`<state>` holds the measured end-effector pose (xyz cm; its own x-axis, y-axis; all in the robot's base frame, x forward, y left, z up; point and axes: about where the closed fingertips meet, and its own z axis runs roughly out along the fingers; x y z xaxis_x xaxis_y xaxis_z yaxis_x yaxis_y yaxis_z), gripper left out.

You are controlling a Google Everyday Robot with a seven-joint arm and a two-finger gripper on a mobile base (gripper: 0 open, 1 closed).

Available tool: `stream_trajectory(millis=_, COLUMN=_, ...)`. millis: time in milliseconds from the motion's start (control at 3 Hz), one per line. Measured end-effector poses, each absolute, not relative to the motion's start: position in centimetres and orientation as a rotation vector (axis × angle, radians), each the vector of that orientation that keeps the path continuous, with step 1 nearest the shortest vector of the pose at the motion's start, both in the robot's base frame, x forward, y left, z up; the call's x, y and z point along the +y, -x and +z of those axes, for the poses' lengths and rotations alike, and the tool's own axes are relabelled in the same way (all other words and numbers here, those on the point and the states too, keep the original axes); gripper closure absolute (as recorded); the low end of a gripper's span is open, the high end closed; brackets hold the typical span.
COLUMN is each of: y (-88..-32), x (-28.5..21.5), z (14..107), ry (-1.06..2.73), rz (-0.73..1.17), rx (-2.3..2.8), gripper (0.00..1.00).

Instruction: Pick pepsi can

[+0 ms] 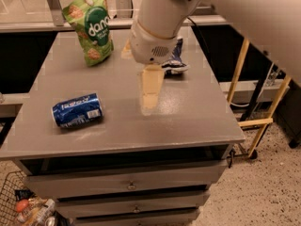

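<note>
The pepsi can [76, 110] is a shiny blue can with white lettering. It lies on its side near the front left of the grey table [188, 121]. My gripper [150, 92] hangs from the white arm over the middle of the table, to the right of the can and well apart from it. One cream finger points down toward the tabletop. Nothing shows in the gripper.
A green snack bag [90, 26] stands at the back left. A dark blue crinkly snack bag [175, 62] lies at the back right, mostly behind my arm. Drawers sit below the tabletop. A wire basket [23, 206] with items stands on the floor at left.
</note>
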<state>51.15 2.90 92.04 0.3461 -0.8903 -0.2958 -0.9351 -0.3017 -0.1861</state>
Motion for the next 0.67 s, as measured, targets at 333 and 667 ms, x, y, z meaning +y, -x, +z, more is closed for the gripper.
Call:
stream_trajectory(millis=333, y=-51.0, x=7.0, z=90.3, ry=2.358, rz=0.232, rx=1.556, gripper=0.0)
stream_trajectory(millis=667, y=-50.5, x=10.4, z=89.6, ry=2.393, rz=0.252, rx=1.502, gripper=0.0)
